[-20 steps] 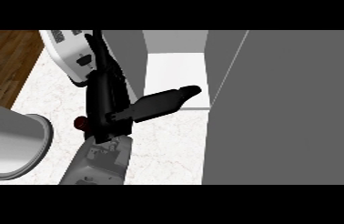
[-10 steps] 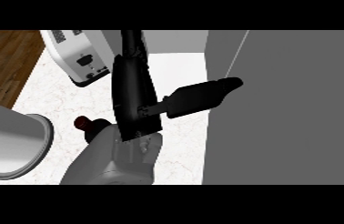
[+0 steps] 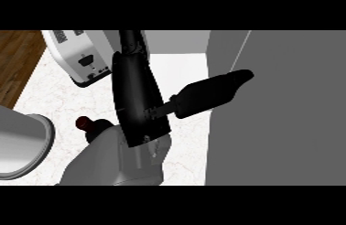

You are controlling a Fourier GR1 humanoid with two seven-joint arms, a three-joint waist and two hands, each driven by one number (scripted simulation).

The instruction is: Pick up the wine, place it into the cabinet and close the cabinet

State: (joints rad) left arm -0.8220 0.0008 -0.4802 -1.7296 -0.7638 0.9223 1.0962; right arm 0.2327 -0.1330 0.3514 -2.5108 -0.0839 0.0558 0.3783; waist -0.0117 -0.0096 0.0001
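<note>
So there's just one robot hand (image 3: 138, 100) in view, the left one. It comes up from the bottom of the frame on a grey forearm (image 3: 115, 162), a bit left of center. It's spread open: the fingers (image 3: 132, 43) run straight toward the top of the frame, and the thumb (image 3: 209, 93) sticks way out to the right. The thumb tip sits well inside the edge of the big grey cabinet (image 3: 277, 128) that fills the right side. I honestly can't tell if it's actually touching the panel or just overlapping it from this angle.

The wine (image 3: 86, 124) isn't in the hand. It's peeking out just left of the wrist, center-left of the frame. All you get is the red top and a bit of dark neck, and the rest is hidden behind the forearm. It's over the white marbled desk (image 3: 54, 96), well apart from the cabinet, with the arm between the two.

A white toaster-looking appliance (image 3: 84, 59) sits in the upper left, partly behind the fingers. A pale round thing (image 3: 24, 146) is cut off by the left edge, lower down. A strip of wooden floor (image 3: 17, 59) shows in the far upper left corner.
</note>
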